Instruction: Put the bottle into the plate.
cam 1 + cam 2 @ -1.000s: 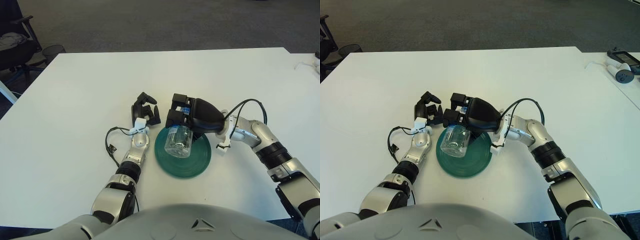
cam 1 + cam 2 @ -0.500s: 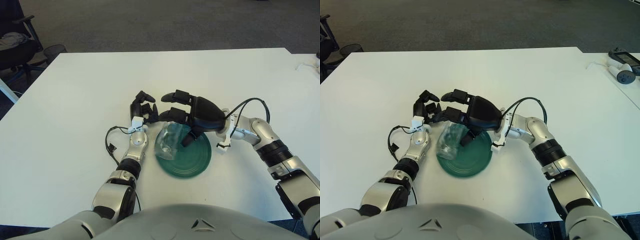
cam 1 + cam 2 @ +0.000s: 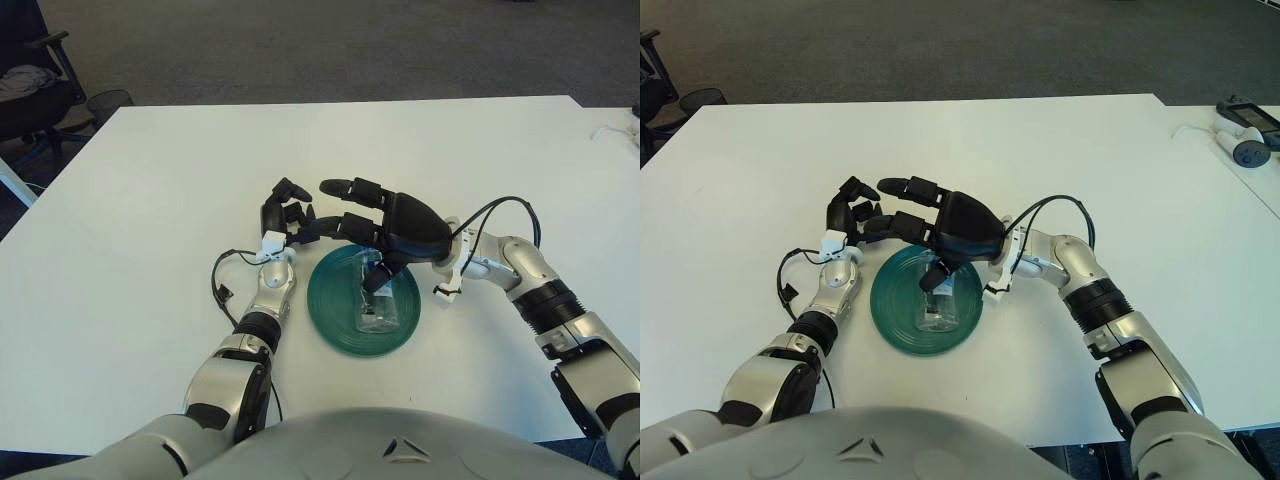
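Lying on its side inside our green plate (image 3: 335, 300), the clear bottle (image 3: 377, 298) sits just under the spread fingers (image 3: 345, 186) of our right hand (image 3: 385, 232), which hold nothing; one lower finger points down toward the bottle's top end, though we cannot tell whether it touches. Our left hand (image 3: 283, 215) shows just beyond the plate's far-left rim, its dark fingers (image 3: 293, 186) loosely curled around nothing and close beside our right fingertips. Both rest over the white table (image 3: 150, 200).
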